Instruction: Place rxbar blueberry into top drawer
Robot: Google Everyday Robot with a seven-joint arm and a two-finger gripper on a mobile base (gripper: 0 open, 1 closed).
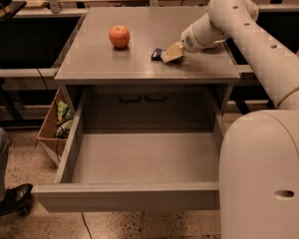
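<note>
up on the smooth grey tabletop (pixel 139 34), the tan claw (pixel 172 53) touches the flat navy rxbar blueberry (pixel 156 54), grip state unclear.

A round red apple (pixel 119 36) sits at ten o'clock on the flat grey metal cabinet top (pixel 139 69), well apart from the pale gripper (pixel 172 54) at three o'clock, above two small dark handles (pixel 142 97), with an open tan box (pixel 49 133) at the cabinet's nine o'clock and a dark shoe (pixel 12 198) at seven.

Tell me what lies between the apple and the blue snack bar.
Nothing: in the camera view, only bare cabinet top separates the apple and the snack bar. The gripper sits at the bar's other side.
</note>
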